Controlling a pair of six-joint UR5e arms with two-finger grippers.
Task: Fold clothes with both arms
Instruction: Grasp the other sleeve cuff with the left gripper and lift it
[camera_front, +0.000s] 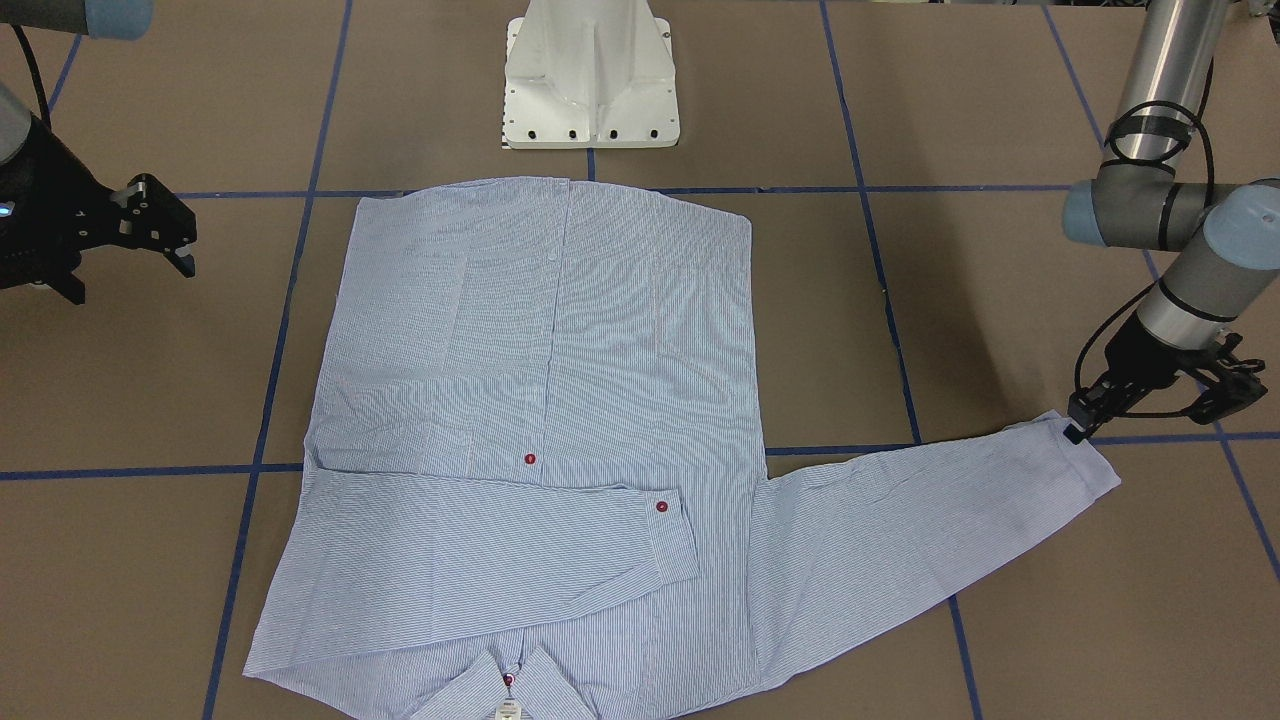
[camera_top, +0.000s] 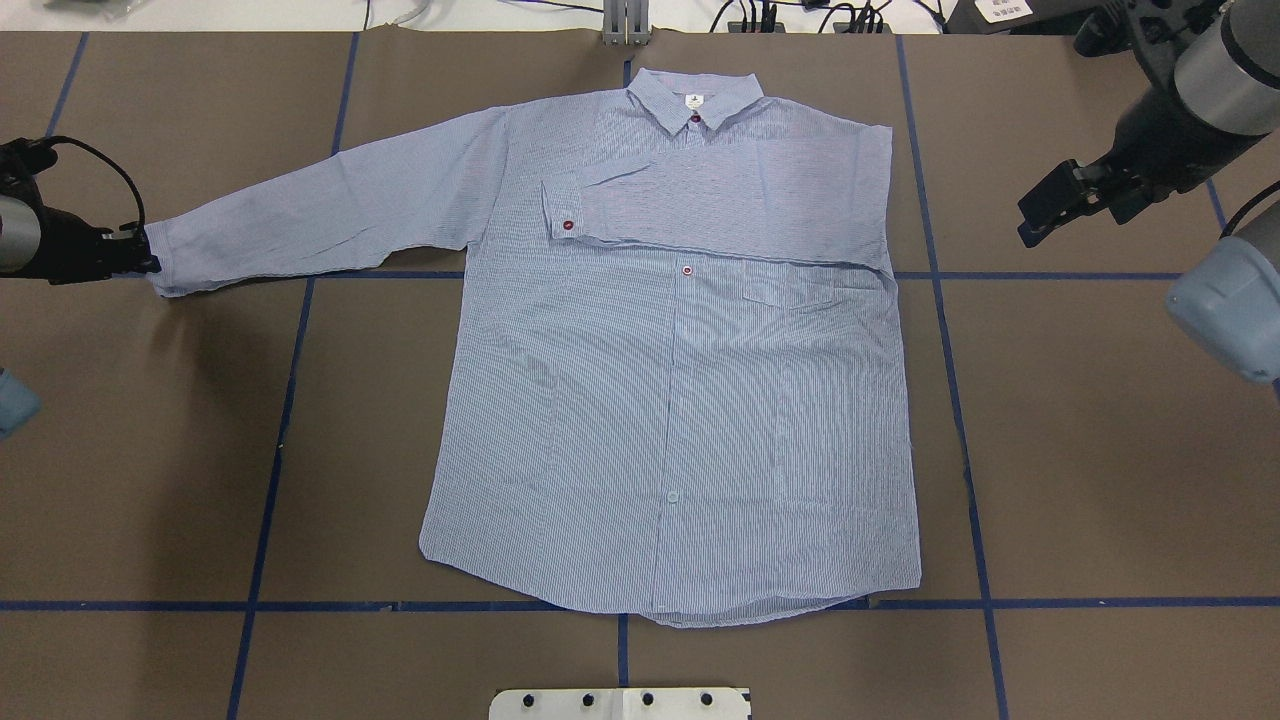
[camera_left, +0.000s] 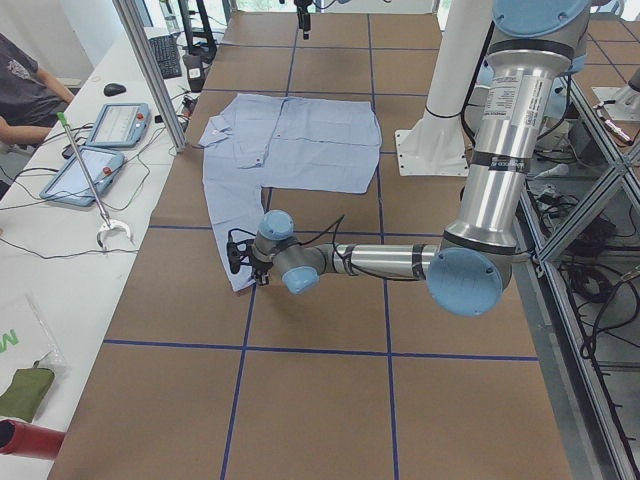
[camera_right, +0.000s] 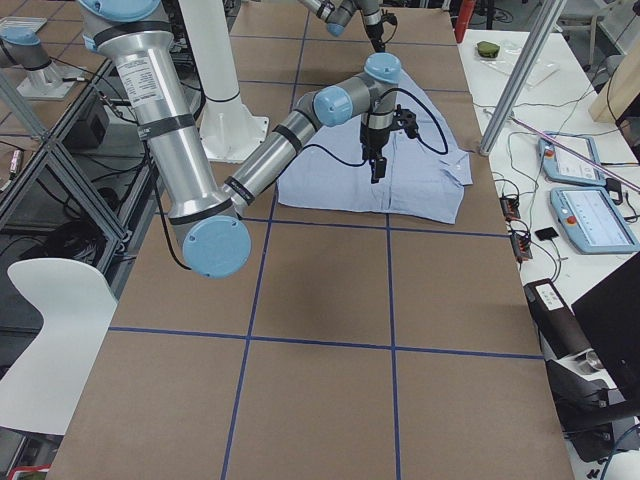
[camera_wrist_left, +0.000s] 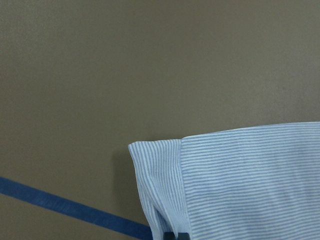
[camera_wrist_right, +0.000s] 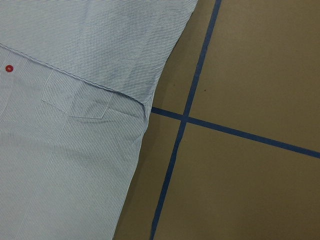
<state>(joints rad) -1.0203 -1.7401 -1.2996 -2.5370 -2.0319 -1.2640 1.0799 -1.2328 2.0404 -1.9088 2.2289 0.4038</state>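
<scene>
Front-facing view: shows shirt (camera_front: 560, 330) flat on worktop (camera_front: 1000, 300), one sleeve (camera_front: 470, 560) folded across chest, right claw (camera_front: 172, 232) spread, apart from cloth. Overhead view: shows left claw (camera_top: 150, 263) pinching outstretched cuff (camera_top: 178, 262). Judged early: second sleeve and body folds remaining.

free: table (camera_top: 1100, 450) either side of shirt (camera_top: 680, 420) | obstacle: white pedestal (camera_top: 620, 703)

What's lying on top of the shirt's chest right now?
One sleeve is folded across the shirt just below the collar. The front under it is hidden; the pocket shows just past its edge.
</scene>
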